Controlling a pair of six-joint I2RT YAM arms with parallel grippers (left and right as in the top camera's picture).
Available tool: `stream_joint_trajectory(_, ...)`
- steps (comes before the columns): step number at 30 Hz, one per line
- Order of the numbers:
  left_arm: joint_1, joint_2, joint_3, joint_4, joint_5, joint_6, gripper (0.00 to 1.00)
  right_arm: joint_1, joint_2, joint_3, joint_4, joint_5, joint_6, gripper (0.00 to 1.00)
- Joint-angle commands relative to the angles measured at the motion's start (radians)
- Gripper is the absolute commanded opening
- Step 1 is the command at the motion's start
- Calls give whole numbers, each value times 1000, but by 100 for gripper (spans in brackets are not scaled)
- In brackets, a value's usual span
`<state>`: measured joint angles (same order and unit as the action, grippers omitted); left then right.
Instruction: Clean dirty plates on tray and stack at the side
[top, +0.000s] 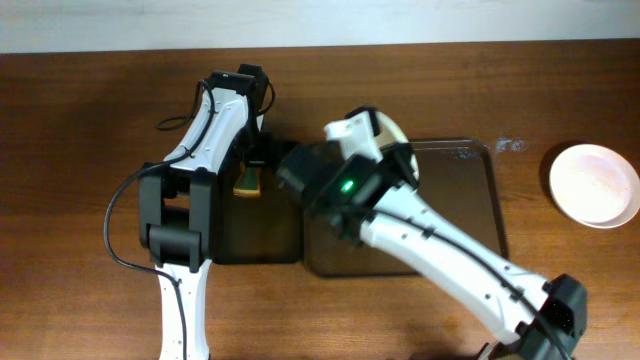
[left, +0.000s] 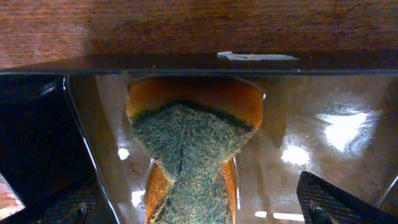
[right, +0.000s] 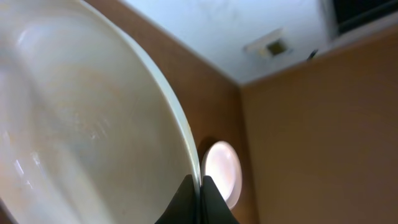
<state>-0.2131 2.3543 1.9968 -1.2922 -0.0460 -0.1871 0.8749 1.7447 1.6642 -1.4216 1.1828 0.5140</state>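
My right gripper (right: 200, 186) is shut on the rim of a white plate (right: 81, 124) and holds it tilted on edge. In the overhead view this plate (top: 388, 127) shows above the left end of the brown tray (top: 465, 215), mostly hidden by the right gripper (top: 375, 150). A second white plate (top: 595, 185) lies flat on the table at the right; it also shows in the right wrist view (right: 221, 171). A third plate is not in view. My left gripper (left: 193, 208) is open, its fingers on either side of a green and orange sponge (left: 186, 149).
The sponge (top: 247, 183) lies in a narrow black tray (top: 250, 240) left of the brown tray. The left arm (top: 215, 120) reaches over that tray's far end. The right arm (top: 450, 255) crosses the brown tray diagonally.
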Motion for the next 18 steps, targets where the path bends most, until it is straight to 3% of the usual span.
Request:
stream_joint_trajectory(1,-2,-30,-6,2,-11,-3,100,19,-2,-42,15,138,72,4)
stream_joint_trajectory(4,-2,-30,-7,1,-11,-3,100,-57,-2,-53,62,-55,71,4)
stream_joint_trajectory(8,-2,-30,-7,2,-11,-3,100,-307,-2,-53,164,-489,41,4)
stream_joint_trajectory(12,-2,-30,-7,2,-11,-3,100,-639,-2,-52,281,-977,-199,4)
stream_joint_trajectory(18,-1,-30,-7,2,-11,-3,100,-1225,2,-52,463,-1404,-304,4)
